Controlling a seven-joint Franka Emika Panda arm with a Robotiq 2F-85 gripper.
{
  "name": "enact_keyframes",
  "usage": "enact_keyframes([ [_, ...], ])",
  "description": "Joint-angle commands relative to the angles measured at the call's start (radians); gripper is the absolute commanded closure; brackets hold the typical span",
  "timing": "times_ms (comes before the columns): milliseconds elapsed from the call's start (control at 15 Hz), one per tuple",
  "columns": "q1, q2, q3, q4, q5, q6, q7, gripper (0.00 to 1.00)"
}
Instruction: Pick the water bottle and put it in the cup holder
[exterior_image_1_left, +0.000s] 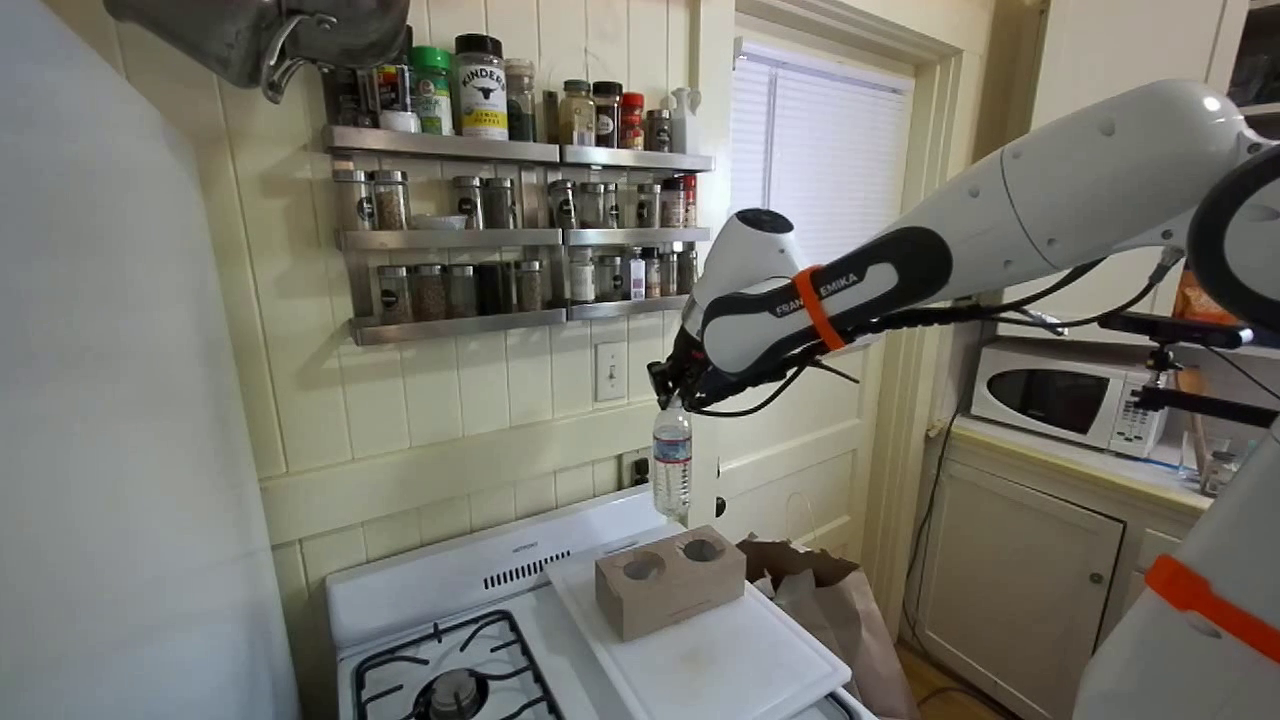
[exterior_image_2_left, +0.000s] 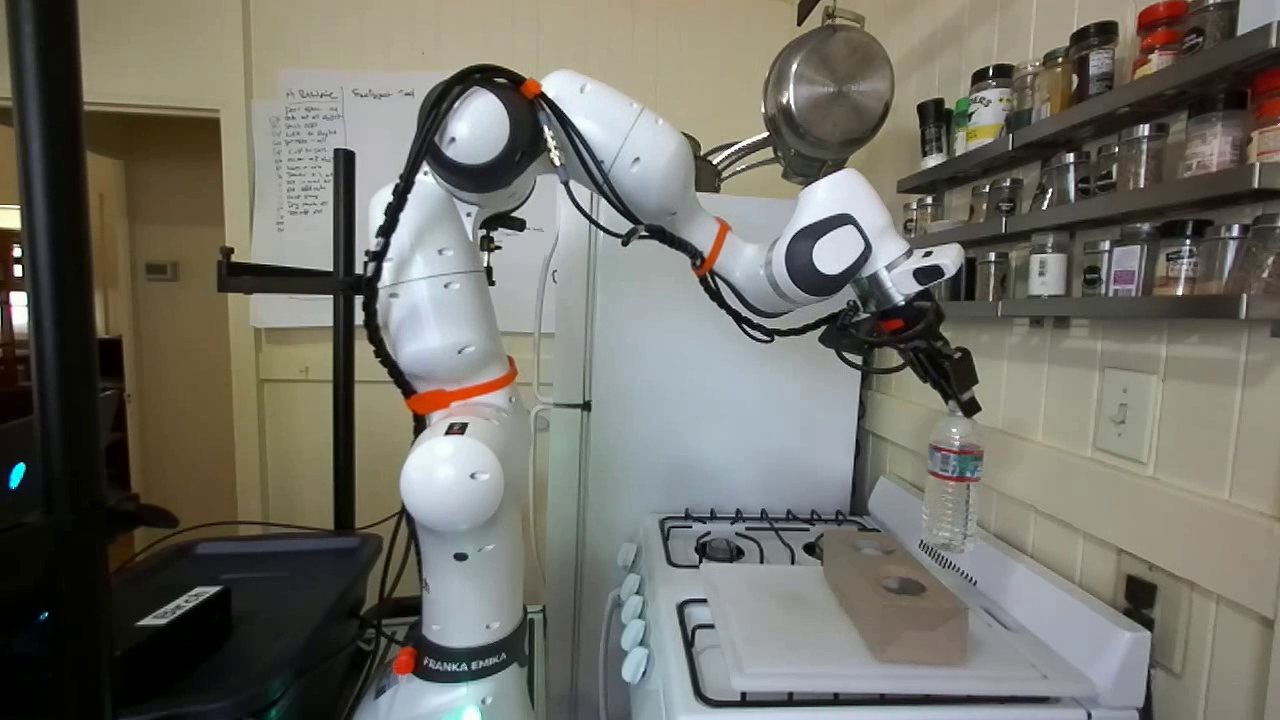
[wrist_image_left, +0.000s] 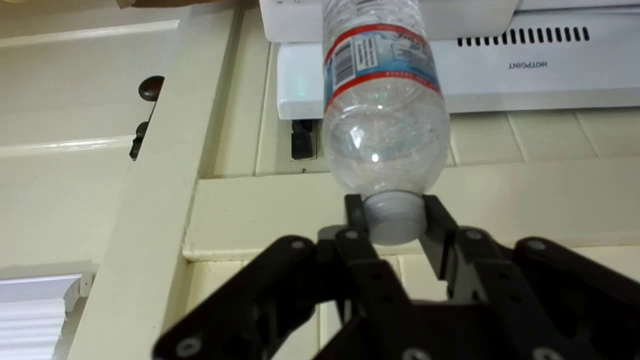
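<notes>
In an ext. view: stove (exterior_image_1_left: 565, 640), w/ board (exterior_image_1_left: 730, 670) over its right side; holder (exterior_image_1_left: 680, 595), 2 holes (exterior_image_1_left: 703, 549) up, on board's far end. Gripper (wrist_image_left: 393, 216) narrow, pinching bottle (exterior_image_1_left: 672, 455) by cap (wrist_image_left: 397, 231); bottle approx. upright in air near holder's far side, apart.

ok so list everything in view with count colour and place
Water bottle: one, clear, held aloft
Cup holder: one, tan, on board
Board: one, white, on stove
Stove: one, white, beside fridge
Fridge: one, white, beside stove
Shelves: six sections, silver, above stove
Spice jars: many, mixed colours, on shelves
Pans: count unclear, silver, hanging near shelves
Paper bag: one, brown, beside stove
Door: one, cream, behind paper bag
Blind: one, white, on door
Microwave: one, white, on counter
Written sheets: count unclear, white, behind arm
Poles: at least two, black, beside arm
Container: one, dark grey, beside arm
Arm: one, white, reaching over stove
Gripper: one, black, closed on water bottle
</notes>
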Motion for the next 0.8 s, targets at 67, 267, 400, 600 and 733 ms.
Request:
enact_keyframes([
  [67,0.024,-0.089,-0.029,-0.059,0.068,-0.059,-0.101,0.92],
  [267,0.038,-0.103,-0.042,-0.087,0.104,-0.055,-0.155,0.92],
  [400,0.051,-0.108,-0.052,-0.108,0.133,-0.059,-0.190,0.92],
  [600,0.059,-0.126,-0.066,-0.139,0.164,-0.072,-0.230,0.92],
  [733,0.057,-0.140,-0.072,-0.155,0.165,-0.072,-0.245,0.92],
])
